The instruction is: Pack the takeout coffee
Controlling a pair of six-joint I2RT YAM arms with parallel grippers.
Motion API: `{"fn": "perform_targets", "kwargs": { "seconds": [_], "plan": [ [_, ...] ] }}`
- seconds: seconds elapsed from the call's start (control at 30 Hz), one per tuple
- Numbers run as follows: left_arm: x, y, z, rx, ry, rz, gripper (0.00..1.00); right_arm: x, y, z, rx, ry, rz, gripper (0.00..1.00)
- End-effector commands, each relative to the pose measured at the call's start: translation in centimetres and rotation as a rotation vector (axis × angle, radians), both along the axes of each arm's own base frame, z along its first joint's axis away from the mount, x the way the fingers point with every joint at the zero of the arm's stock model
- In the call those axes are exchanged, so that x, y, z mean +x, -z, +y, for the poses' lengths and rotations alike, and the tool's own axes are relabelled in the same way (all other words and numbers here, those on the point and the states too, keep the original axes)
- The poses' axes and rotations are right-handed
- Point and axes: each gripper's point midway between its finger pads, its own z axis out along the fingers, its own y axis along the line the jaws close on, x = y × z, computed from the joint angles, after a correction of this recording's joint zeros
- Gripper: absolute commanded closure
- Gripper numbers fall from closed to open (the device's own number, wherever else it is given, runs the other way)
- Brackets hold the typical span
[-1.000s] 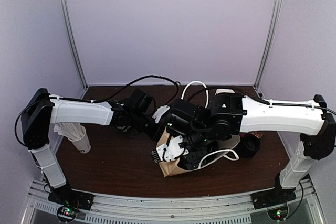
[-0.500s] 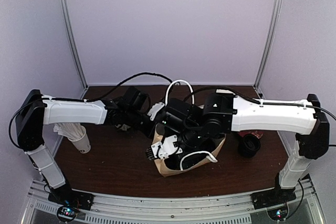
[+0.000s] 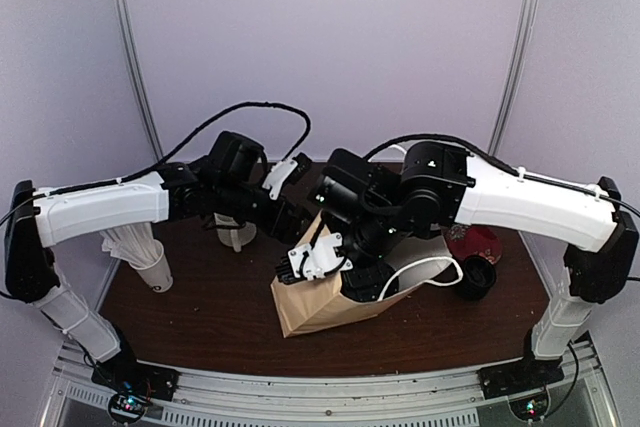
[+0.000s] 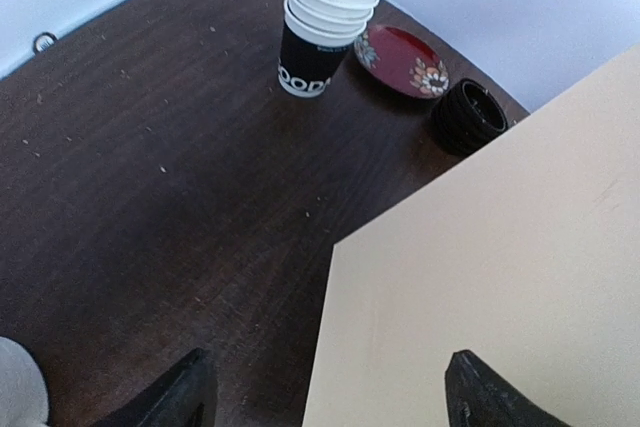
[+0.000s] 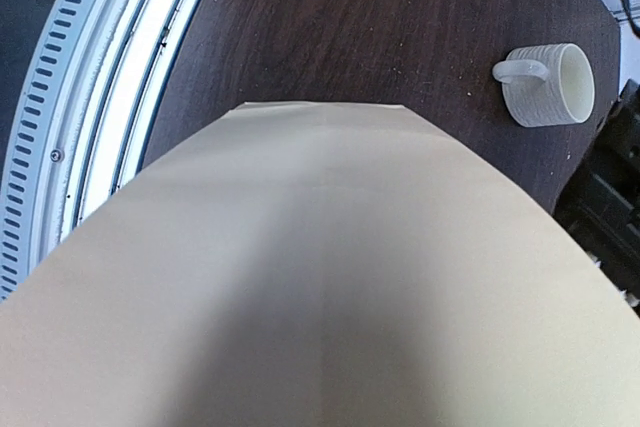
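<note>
Standing bag (image 3: 305,309) up, we judge | left gripper (image 4: 330,372) wide open, empty, bag edge in its gap | right gripper (image 3: 345,282) spread wide inside bag's mouth, no hold seen | next needs bag steadied, mouth open.

- Tan paper bag (image 5: 320,277) fills the lower frame, from the bottom edge up to a straight top edge; its sides bow outward.
- Dark wood table (image 5: 330,17) shows above the bag.
- White ribbed mug (image 5: 550,84) stands upper right, handle pointing left, clear of the bag.
- Slotted metal rail (image 5: 90,77) runs diagonally down the left side.
- Black hardware (image 5: 610,197) at the right edge; can't identify it.
</note>
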Motion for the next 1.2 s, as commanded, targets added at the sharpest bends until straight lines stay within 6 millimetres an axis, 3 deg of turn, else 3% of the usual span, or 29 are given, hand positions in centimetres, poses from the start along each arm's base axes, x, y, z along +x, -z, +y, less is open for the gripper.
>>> {"fn": "perform_targets", "kwargs": {
  "seconds": [0.0,0.13,0.27,0.43,0.6,0.67,0.8,0.97,1.17],
  "plan": [
    [1.3,-6.4,2.6,-0.014,-0.108,-0.164,0.17,2.1,-3.0,-0.1,0.073,0.066,-0.034,0.01],
    [1.0,-8.9,4.1,-0.019,-0.142,-0.213,0.15,4.9,-4.5,0.7,0.151,0.119,-0.065,0.01],
    [0.5,-9.6,5.7,-0.015,-0.188,-0.222,0.15,6.7,-2.4,1.2,0.114,0.133,-0.034,0.01],
    [-0.2,-10.1,7.7,-0.017,-0.241,-0.240,0.14,6.6,-0.9,2.3,0.106,0.107,0.022,0.07],
    [-1.3,-8.5,9.2,0.020,-0.268,-0.182,0.15,6.0,-1.7,3.1,0.118,0.106,0.080,0.22],
    [-1.9,-7.3,10.3,0.030,-0.304,-0.149,0.15,5.6,-2.5,3.2,0.140,0.103,0.097,0.22],
    [-2.3,-5.0,12.6,0.064,-0.390,-0.126,0.15,4.4,-4.4,3.6,0.194,0.080,0.154,0.07],
    [-3.4,-3.3,12.6,0.010,-0.399,-0.063,0.16,3.7,-5.0,4.7,0.217,0.067,0.221,0.03],
    [-4.1,-3.4,14.3,0.002,-0.436,-0.081,0.17,3.7,-5.4,5.2,0.210,0.083,0.250,0.18]
  ]
}}
